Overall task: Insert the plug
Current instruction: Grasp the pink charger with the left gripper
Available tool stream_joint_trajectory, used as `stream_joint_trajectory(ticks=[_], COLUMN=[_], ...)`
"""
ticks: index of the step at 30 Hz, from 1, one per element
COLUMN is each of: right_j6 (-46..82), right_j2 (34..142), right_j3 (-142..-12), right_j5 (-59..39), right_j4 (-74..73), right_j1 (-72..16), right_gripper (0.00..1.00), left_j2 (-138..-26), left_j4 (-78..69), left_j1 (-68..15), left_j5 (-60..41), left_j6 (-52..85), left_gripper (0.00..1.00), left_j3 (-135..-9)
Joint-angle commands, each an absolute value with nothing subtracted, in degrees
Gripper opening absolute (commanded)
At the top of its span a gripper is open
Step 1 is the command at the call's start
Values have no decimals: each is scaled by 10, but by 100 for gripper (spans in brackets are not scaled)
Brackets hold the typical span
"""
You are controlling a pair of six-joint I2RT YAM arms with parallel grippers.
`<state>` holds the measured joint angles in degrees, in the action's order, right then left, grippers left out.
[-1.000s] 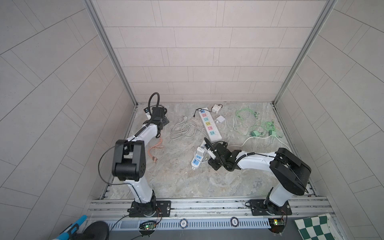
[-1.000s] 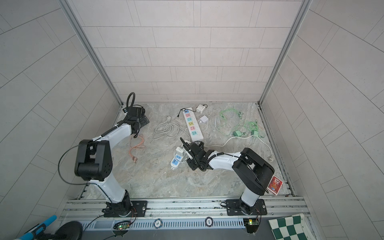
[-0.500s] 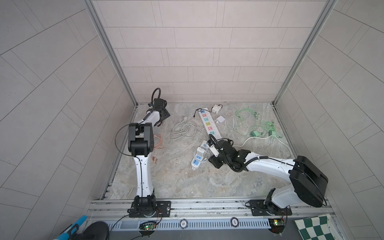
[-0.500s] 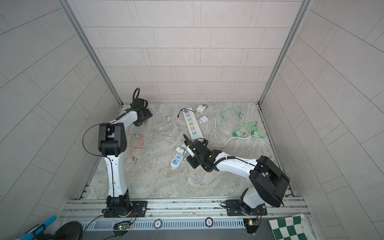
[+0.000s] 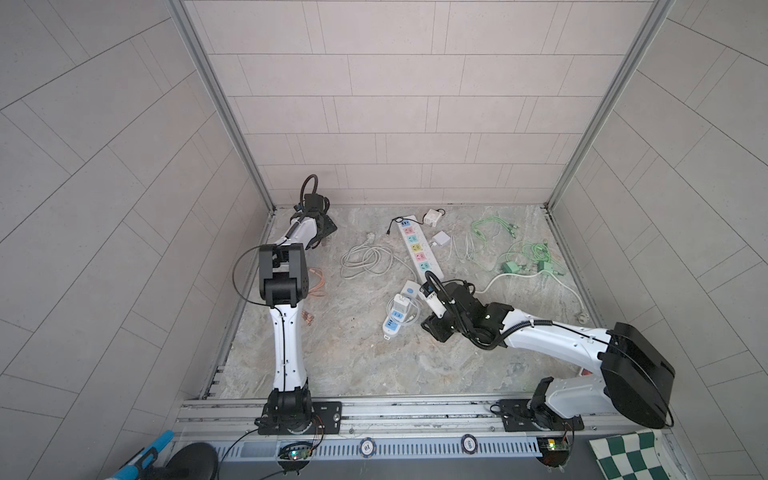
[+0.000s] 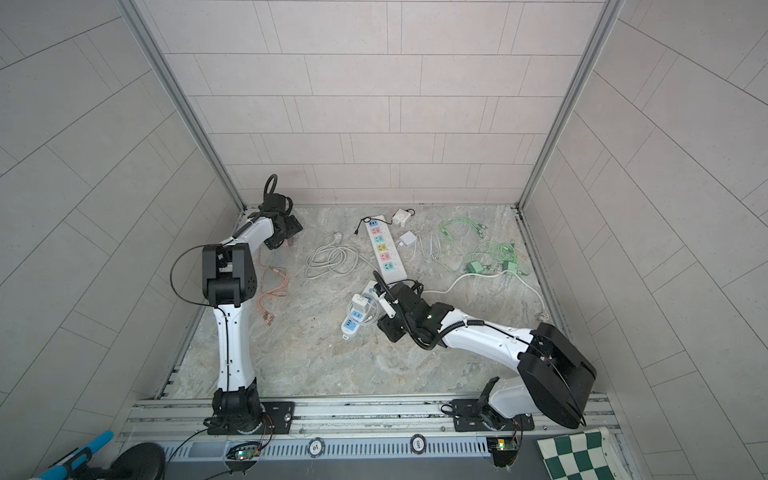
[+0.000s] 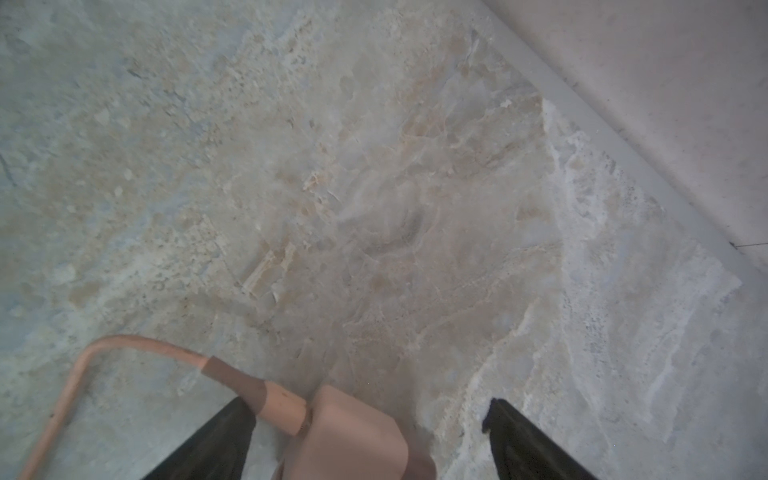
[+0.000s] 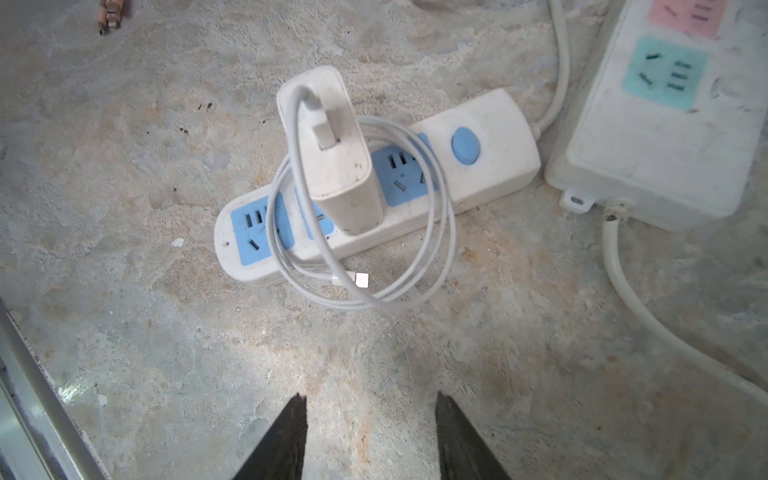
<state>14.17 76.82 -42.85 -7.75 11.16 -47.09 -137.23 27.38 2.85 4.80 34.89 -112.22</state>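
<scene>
A pink plug (image 7: 353, 440) with its pink cable (image 7: 83, 374) lies on the stone floor between the wide-apart jaws of my left gripper (image 7: 368, 405). Bare floor shows between the plug and one finger (image 7: 523, 436). In both top views that gripper (image 5: 322, 230) (image 6: 286, 232) sits in the far left corner and hides the plug. My right gripper (image 8: 370, 397) (image 5: 430, 326) is open and empty, just short of a small white strip with blue sockets (image 8: 490, 166) (image 5: 392, 326). A white charger (image 8: 332, 158) (image 6: 359, 302) stands in its middle socket, its cable looped around it.
A long white strip with coloured sockets (image 5: 417, 245) (image 8: 665, 137) lies behind the small one. A white cable coil (image 5: 365, 259), white adapters (image 5: 440, 239) and green cables with adapters (image 5: 523, 257) lie around it. The wall (image 7: 665, 83) is close to my left gripper.
My left arm has straightened upward at the elbow and its gripper has shifted toward the back corner. My right arm has stretched out, its gripper staying beside the small strip.
</scene>
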Motion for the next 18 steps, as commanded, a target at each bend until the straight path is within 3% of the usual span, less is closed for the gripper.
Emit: stream_joint_trajectory(ticks=[1,11,18], right_j6=[154,182,227], right_j2=[732,613,652], right_j3=[-428,-383,-399], right_j5=[-61,-22,-65], right_j4=[141,133,151], right_j1=[-471,-458,-435], right_gripper=[50,55,56], left_j2=[-1389,-1355,-1283], left_j4=[321,340,273], left_j1=[31,7,-29], left_j5=[27,-57,-109], left_j6=[342,310,299], left_gripper=[91,68,54], left_j3=[-1132,-1052,-892])
